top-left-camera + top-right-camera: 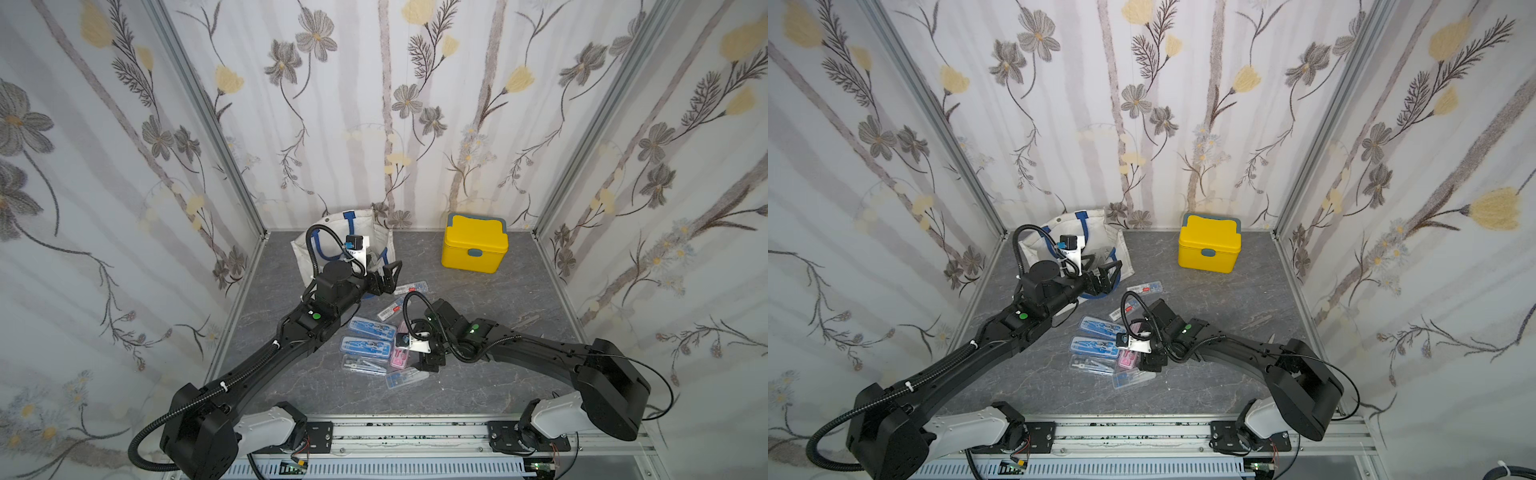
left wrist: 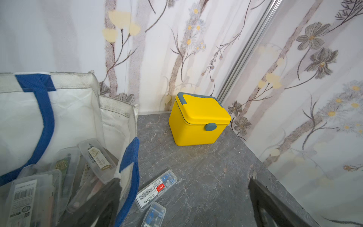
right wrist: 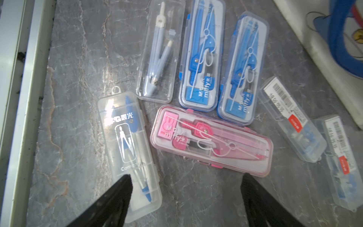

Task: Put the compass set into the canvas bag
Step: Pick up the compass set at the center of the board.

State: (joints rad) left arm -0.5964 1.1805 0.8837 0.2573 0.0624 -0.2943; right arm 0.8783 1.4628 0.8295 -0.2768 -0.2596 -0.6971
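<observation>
While the right gripper (image 1: 424, 365) hangs over the loose compass sets (image 1: 368, 347) mid-way across the table (image 1: 478, 390), toward its front edge, the left gripper (image 1: 384, 276) sits at the canvas bag (image 1: 365, 226) by the back edge, jaws apart and gripping nothing. The floppy rim could sag and block the drop.

Left wrist: several cases lie inside the bag, and two more cases (image 2: 156, 189) are just outside it.

Right wrist: jaws apart, unclamped. The pink case (image 3: 212, 141) is ahead between them, and one finger overlaps the clear case (image 3: 127, 149). Risk: closing catches both, or the slick plastic squirts out.
</observation>
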